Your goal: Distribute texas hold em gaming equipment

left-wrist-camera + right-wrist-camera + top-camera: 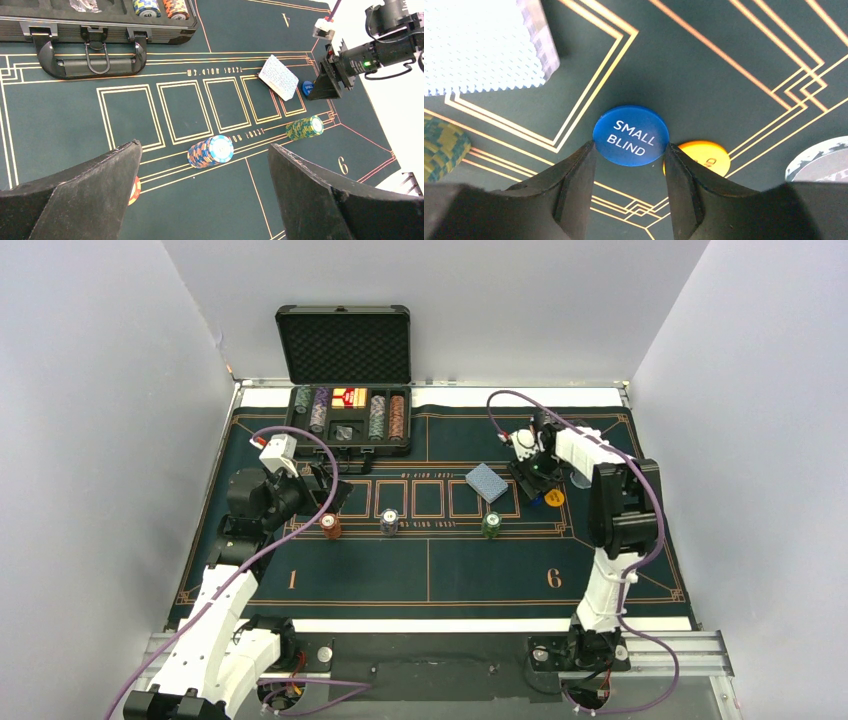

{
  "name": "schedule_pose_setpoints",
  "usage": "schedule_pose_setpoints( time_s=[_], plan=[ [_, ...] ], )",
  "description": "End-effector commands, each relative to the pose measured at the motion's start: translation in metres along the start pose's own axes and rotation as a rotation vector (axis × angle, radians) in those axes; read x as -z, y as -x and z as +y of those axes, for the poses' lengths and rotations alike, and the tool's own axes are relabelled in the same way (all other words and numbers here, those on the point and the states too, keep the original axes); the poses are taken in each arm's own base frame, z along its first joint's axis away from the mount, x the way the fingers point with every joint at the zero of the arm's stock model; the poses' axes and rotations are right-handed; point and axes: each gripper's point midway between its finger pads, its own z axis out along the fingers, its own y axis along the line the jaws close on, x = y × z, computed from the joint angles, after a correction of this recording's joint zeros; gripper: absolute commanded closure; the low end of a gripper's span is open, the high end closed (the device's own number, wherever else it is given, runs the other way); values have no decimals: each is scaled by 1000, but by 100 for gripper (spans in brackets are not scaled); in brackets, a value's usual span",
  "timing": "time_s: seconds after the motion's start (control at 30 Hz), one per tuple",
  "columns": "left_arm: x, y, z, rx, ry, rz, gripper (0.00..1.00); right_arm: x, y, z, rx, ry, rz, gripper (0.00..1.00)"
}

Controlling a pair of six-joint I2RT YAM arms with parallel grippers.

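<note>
- The left gripper (333, 496) hangs over the dark green felt poker mat (430, 580) with its black fingers (75, 200) spread wide and nothing between them.
- A short stack of red-brown striped-edge chips (331, 527) sits on the mat just beneath that gripper, partly hidden behind one finger in the left wrist view.
- The black foam-lined case (345, 420) lies at the far edge with its lid up and rows of chips still inside.
- A stack of blue-and-orange striped chips with a pale top (211, 151) stands just below the row of card outlines.
- A squared deck of blue-backed playing cards (487, 483) rests askew over the rightmost outline.
- A stack of green striped chips (491, 526) stands near the deck, on its near side.
- The right gripper (629, 152) is closed on a flat blue disc marked SMALL BLIND (630, 135), its fingertips pressing both edges. I cannot tell whether the disc is off the felt.
- A flat orange disc (704, 156) lies just beside it.
- A pale disc (819, 162) shows at the right edge.
</note>
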Motion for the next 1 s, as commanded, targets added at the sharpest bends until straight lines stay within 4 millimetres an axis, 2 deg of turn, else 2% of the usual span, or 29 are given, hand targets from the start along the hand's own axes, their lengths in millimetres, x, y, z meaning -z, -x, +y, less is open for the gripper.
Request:
schedule_pose_setpoints(
  time_s=[0.0,0.33,0.4,0.43,0.53,0.73,0.97],
  plan=[
    [1,12,-9,-22,-46,-46,1,27,7,8,40,-16,-92,66],
    [1,12,-10,-20,-49,-46,1,37,-46,41,164,24,-64,66],
    [1,11,-10,-19,-50,-44,1,34,-63,60,227,58,-40,66],
    [1,11,-10,-19,-51,-43,1,40,-65,65,253,55,-52,66],
    [0,12,-9,-19,-46,-44,1,37,-78,96,386,83,-31,66],
    [-1,10,-6,-20,-34,-41,1,45,-72,147,578,120,-78,66],
    [-2,8,-3,-19,-21,-36,1,47,-58,194,725,162,-84,66]
  ],
)
